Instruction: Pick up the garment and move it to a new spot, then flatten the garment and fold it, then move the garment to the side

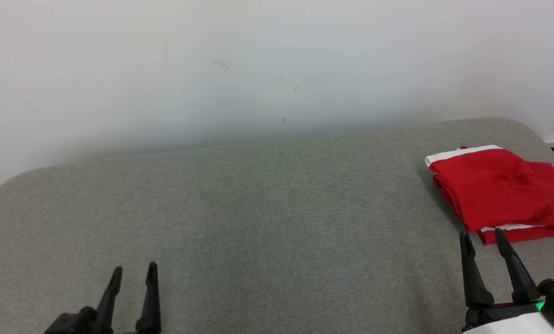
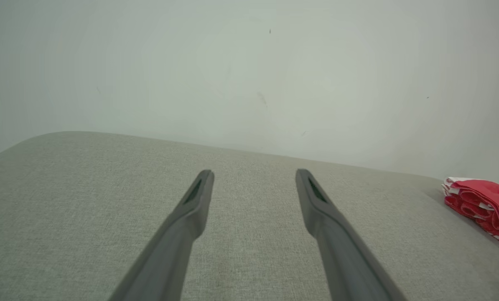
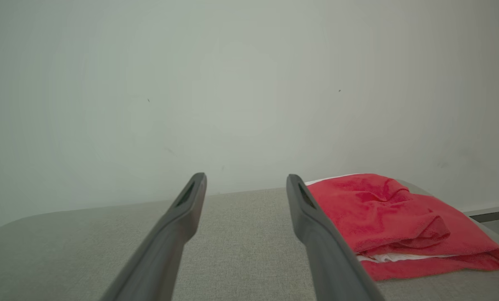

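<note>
Seeing the folded red garment (image 1: 499, 190) with white trim at the far right end of our grey fabric-covered desk (image 1: 277, 208), near the rounded corner by the white wall (image 1: 258, 69). Our right tool (image 1: 482, 233) sits at the garment's near edge, fingers spread wide and gripping nothing; we can't tell if the tips touch the cloth. Our left tool (image 1: 135, 267) is wide and empty too, over bare desk at the near left, well apart from the garment.
</note>
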Controlling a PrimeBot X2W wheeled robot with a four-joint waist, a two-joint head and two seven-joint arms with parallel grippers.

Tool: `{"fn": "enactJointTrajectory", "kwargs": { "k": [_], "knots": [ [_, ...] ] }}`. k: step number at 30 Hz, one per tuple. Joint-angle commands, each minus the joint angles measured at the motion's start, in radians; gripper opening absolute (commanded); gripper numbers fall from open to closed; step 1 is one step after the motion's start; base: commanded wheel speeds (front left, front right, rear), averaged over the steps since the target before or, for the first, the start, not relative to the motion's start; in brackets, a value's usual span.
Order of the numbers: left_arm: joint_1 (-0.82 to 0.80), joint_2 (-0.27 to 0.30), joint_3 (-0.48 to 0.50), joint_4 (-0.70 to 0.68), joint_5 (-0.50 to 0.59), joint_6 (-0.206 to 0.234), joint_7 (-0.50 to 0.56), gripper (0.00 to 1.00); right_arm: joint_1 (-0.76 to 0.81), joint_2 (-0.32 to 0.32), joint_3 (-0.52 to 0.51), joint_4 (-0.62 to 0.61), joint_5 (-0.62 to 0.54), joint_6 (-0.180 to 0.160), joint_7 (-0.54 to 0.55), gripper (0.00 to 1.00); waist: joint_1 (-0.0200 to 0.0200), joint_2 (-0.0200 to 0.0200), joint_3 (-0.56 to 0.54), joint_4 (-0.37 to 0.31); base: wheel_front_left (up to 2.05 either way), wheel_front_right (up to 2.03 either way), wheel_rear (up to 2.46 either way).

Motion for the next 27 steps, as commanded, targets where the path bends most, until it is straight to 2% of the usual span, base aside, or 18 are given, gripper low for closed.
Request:
{"fn": "enactJointTrajectory", "kwargs": {
  "k": [1, 2, 6, 27],
  "knots": [
    [-0.003, 0.003, -0.001, 0.004, -0.007, -0.003, 0.001, 1.00, -0.006, 0.000, -0.002, 0.004, 0.011, -0.003, -0.002, 1.00, 0.0001, 0.0000, 0.000, 0.000, 0.00, 0.00, 0.00],
    [0.000, 0.000, -0.002, 0.003, -0.006, 0.000, 0.000, 0.00, 0.000, 0.000, 0.000, 0.001, 0.000, 0.000, 0.000, 0.00, 0.0001, 0.0000, 0.000, 0.000, 0.00, 0.00, 0.00],
    [0.008, -0.006, 0.000, 0.035, -0.019, 0.000, 0.006, 0.00, 0.018, 0.006, 0.004, 0.027, 0.012, 0.000, 0.005, 0.00, 0.0001, 0.0000, 0.000, 0.000, 0.00, 0.00, 0.00],
    [-0.024, -0.004, 0.017, 0.036, -0.385, -0.002, 0.106, 0.00, 0.002, 0.017, -0.045, 0.040, 0.348, 0.000, 0.100, 0.00, 0.0001, 0.0000, 0.003, 0.022, 0.00, 0.00, 0.00]
  ]
}}
